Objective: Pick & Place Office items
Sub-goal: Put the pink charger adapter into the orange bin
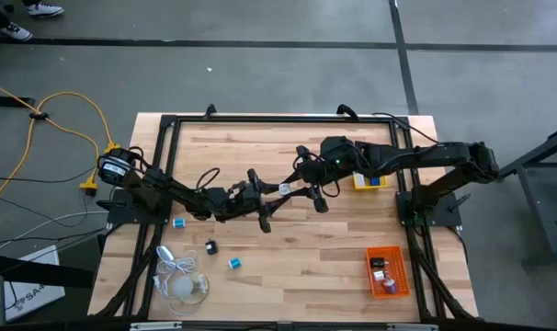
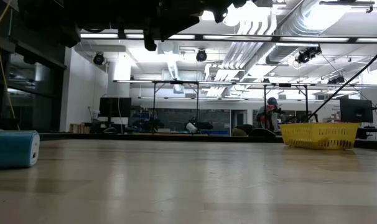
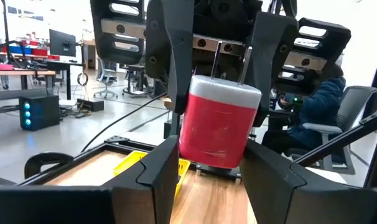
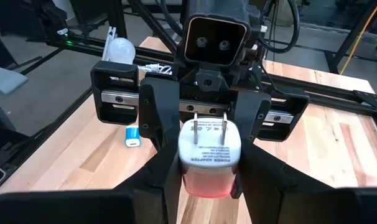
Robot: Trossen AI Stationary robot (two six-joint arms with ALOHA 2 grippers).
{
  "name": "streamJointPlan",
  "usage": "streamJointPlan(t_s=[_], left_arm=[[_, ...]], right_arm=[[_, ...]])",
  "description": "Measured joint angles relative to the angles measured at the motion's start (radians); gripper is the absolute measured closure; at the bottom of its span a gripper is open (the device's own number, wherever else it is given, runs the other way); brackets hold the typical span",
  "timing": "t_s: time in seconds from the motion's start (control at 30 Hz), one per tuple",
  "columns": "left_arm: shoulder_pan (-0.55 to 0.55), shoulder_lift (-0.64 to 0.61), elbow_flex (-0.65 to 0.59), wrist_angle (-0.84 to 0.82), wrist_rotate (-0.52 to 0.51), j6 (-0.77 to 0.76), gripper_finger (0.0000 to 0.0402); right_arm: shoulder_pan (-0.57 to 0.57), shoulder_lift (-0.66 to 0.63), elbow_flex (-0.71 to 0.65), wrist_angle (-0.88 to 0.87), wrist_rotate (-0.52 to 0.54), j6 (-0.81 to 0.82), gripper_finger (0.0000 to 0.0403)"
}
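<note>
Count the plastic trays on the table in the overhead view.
2: a yellow rectangular plastic tray near the right arm's base, partly hidden under that arm, and an orange rectangular plastic tray at the table's near right corner, holding small items.

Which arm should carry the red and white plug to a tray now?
The right one, I think. The right gripper is shut on the plug adapter, and the yellow tray and orange tray both lie on its side. The left gripper is farther away.
</note>
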Motion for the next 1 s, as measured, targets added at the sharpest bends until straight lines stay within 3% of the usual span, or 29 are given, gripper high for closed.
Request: streamJointPlan(t_s=[0.33, 1.0], left_arm=[[0.0, 0.0, 0.0, 0.0, -0.001, 0.0, 0.021], [0.0, 0.0, 0.0, -0.068, -0.003, 0.015, 0.0208]], right_arm=[[0.0, 0.0, 0.0, -0.001, -0.008, 0.0, 0.0282], [0.0, 0.0, 0.0, -0.004, -0.005, 0.0, 0.0282]])
